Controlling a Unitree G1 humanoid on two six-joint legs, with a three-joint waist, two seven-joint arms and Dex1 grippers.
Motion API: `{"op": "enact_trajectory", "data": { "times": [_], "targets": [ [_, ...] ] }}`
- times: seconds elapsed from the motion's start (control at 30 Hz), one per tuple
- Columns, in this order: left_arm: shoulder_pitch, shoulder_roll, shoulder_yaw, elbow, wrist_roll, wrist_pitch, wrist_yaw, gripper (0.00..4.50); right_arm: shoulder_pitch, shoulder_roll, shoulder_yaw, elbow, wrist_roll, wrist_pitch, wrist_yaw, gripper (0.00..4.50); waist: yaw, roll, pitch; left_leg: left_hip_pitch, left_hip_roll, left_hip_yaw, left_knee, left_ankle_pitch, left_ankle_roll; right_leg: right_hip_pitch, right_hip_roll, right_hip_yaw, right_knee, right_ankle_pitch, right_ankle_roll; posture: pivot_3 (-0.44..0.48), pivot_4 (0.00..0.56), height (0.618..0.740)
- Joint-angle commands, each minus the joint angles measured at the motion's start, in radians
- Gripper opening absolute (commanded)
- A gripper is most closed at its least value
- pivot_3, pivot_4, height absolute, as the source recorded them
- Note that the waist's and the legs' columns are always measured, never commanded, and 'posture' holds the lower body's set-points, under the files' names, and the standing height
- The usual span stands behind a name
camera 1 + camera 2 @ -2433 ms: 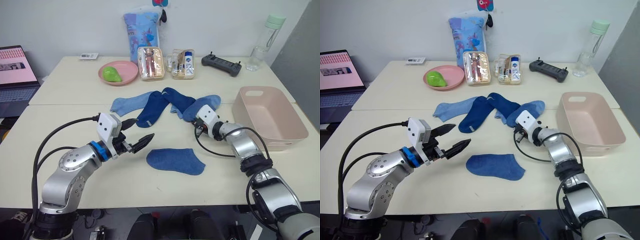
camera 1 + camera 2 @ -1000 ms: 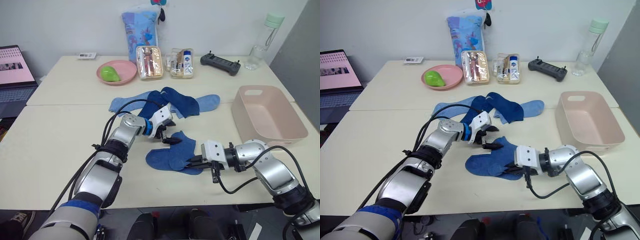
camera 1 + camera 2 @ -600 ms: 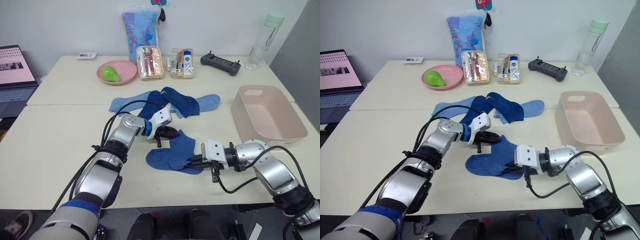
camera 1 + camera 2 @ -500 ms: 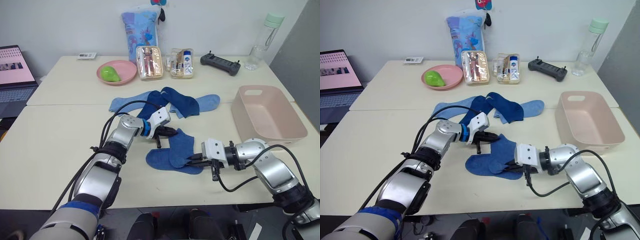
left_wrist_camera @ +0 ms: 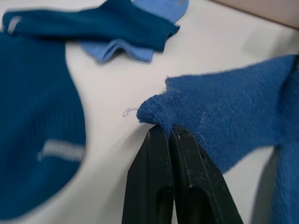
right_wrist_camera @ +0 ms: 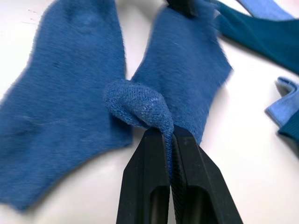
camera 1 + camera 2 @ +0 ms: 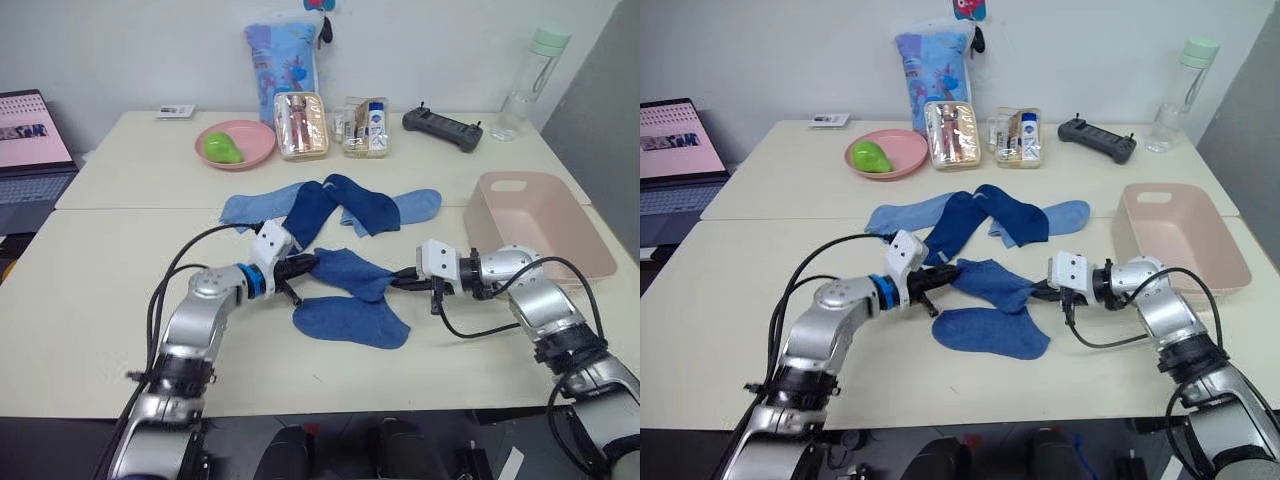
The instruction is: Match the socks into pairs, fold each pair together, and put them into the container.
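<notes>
A mid-blue sock point(image 7: 350, 272) is stretched between my two grippers, just above the table. My left gripper point(image 7: 302, 266) is shut on its left end point(image 5: 156, 109). My right gripper point(image 7: 403, 281) is shut on its right end point(image 6: 140, 105). A second mid-blue sock point(image 7: 350, 322) lies flat on the table in front of it. Behind them, two dark blue socks point(image 7: 310, 215) and two light blue socks point(image 7: 255, 207) lie in an overlapping row. The pale pink container point(image 7: 535, 225) stands empty at the right.
At the back of the table stand a pink plate point(image 7: 250, 150) holding a green item, two clear pouches point(image 7: 302, 125), a blue bag point(image 7: 282, 60), a black controller point(image 7: 442, 127) and a bottle point(image 7: 525, 85). A laptop point(image 7: 30, 140) sits at the far left.
My left gripper has shut on the sock's end and drawn it left. My right gripper has moved up and to the right with the other end, spreading the sock off the flat one.
</notes>
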Motion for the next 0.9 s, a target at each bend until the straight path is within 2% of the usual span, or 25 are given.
{"op": "enact_trajectory", "data": {
  "times": [0.03,0.17,0.27,0.33,0.4,0.53,0.67,0.83,0.87,0.9],
  "targets": [
    [0.018,-0.015,0.011,-0.073,-0.009,0.011,0.068,0.0,-0.039,0.001,-0.03,0.047,0.004,-0.051,0.025,0.78,0.002,0.0,0.0,0.0,0.0,0.0,0.0,0.0,0.0,0.0,0.0,0.0,0.0,0.0,0.0,0.0,0.15,0.74],
    [0.023,-0.043,0.011,-0.063,-0.018,0.0,0.115,0.0,-0.016,-0.02,-0.071,0.01,0.045,0.033,0.033,2.19,0.006,0.0,0.0,0.0,0.0,0.0,0.0,0.0,0.0,0.0,0.0,0.0,0.0,0.0,0.0,0.0,0.15,0.74],
    [0.019,-0.052,0.019,-0.043,-0.012,-0.024,0.147,0.0,0.029,-0.037,-0.13,-0.064,0.106,0.187,0.006,3.19,0.01,0.0,0.0,0.0,0.0,0.0,0.0,0.0,0.0,0.0,0.0,0.0,0.0,0.0,0.0,0.0,0.15,0.74],
    [0.018,-0.054,0.028,-0.04,-0.014,-0.031,0.165,0.0,0.06,-0.043,-0.164,-0.11,0.127,0.279,-0.033,3.19,0.015,0.0,0.0,0.0,0.0,0.0,0.0,0.0,0.0,0.0,0.0,0.0,0.0,0.0,0.0,0.0,0.15,0.74],
    [0.03,-0.049,0.039,-0.051,-0.019,-0.035,0.18,0.0,0.109,-0.024,-0.212,-0.178,0.145,0.437,-0.14,3.19,0.016,0.0,0.0,0.0,0.0,0.0,0.0,0.0,0.0,0.0,0.0,0.0,0.0,0.0,0.0,0.0,0.15,0.74],
    [0.058,-0.035,0.053,-0.078,-0.032,-0.026,0.186,0.0,0.202,0.041,-0.268,-0.396,0.248,0.785,-0.288,3.19,0.019,-0.001,-0.002,0.0,0.0,0.0,0.0,0.0,0.0,0.0,-0.001,0.0,0.0,0.0,0.0,0.0,0.15,0.74],
    [0.1,-0.008,0.063,-0.123,-0.065,0.004,0.165,1.02,0.217,0.145,-0.305,-0.475,0.284,0.99,-0.454,3.22,0.017,0.0,-0.001,0.0,0.0,0.0,0.0,0.0,0.0,0.0,-0.001,0.001,0.0,0.0,0.0,0.0,0.15,0.74],
    [0.111,0.049,0.104,-0.196,-0.152,0.112,0.13,2.68,0.216,0.192,-0.28,-0.515,0.293,1.049,-0.51,3.22,0.018,0.0,-0.002,0.0,0.0,0.0,-0.001,0.0,0.0,0.0,-0.001,0.0,0.0,0.0,0.0,0.0,0.15,0.74],
    [0.11,0.071,0.105,-0.203,-0.167,0.122,0.107,2.93,0.212,0.202,-0.277,-0.519,0.298,1.059,-0.518,3.22,0.017,0.0,-0.002,0.0,0.0,0.0,-0.001,0.0,0.0,0.0,-0.001,0.0,0.0,0.0,0.0,0.0,0.15,0.74],
    [0.101,0.089,0.112,-0.199,-0.18,0.128,0.09,2.93,0.207,0.211,-0.274,-0.517,0.301,1.067,-0.525,3.22,0.016,0.0,-0.002,0.0,0.0,0.0,-0.001,0.0,0.0,0.0,-0.001,0.0,0.0,0.0,0.0,0.0,0.15,0.74]
  ]
}}
